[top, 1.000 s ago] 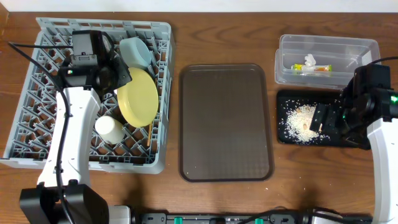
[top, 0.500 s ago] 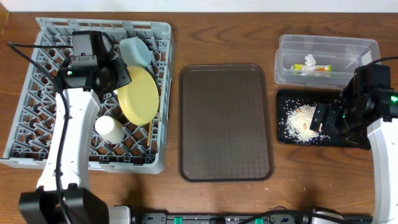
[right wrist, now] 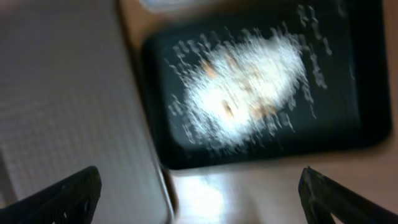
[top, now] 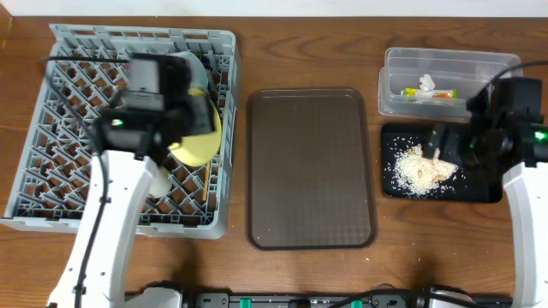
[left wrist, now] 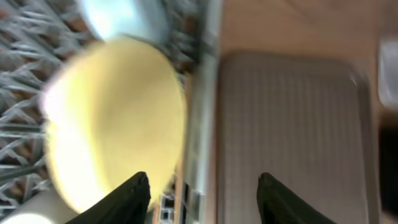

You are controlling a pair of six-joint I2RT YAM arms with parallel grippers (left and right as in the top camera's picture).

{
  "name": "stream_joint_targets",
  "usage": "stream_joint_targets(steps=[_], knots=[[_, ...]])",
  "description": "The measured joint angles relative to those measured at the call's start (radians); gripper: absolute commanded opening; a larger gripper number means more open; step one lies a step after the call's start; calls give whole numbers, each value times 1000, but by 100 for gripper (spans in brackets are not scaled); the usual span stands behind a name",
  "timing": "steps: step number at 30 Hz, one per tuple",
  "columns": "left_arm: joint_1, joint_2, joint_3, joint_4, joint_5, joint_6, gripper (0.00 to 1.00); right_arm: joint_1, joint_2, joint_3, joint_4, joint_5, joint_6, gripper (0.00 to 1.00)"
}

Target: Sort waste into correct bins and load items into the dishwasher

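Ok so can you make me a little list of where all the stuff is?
grey rack: holds yellow plate and blue bowl
clear tub: holds white tissue and green-yellow wrapper
black tray: holds rice crumbs
brown tray: between rack and the two bins
left gripper: open, holding nothing, over the rack's edge
right gripper: open, holding nothing, over the black tray

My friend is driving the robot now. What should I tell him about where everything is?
Left gripper: jaws open, holding nothing, beside the yellow plate.
Right gripper: jaws open, holding nothing, above the black tray.
Grey rack holds the plate, blue bowl and white cup.
Clear tub holds wrapper and tissue; rice crumbs lie in the black tray.
Done: visible waste binned, dishes loaded.
The pink bowl and chopsticks are in the rack too.
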Motion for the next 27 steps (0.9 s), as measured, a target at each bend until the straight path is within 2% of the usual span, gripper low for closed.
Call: stream_joint_targets(steps=[3,6,12,17,21,27], knots=[[-76,10,0,-40,1,12,78,61,0,0,90,-29,-39,99],[-117,19,0,-113,-16,23,78,114,7,0,139,-48,-80,99],[-116,21,-1,-308,-52,27,79,144,54,0,105,-38,-108,99],[-117,-13,-27,-351,-73,28,85,144,44,0,47,-18,-92,99],[-117,-168,-109,-301,-85,30,86,144,-29,-47,86,5,-79,99],[-117,-539,-279,-179,-88,42,88,144,-311,-267,224,18,-73,99]])
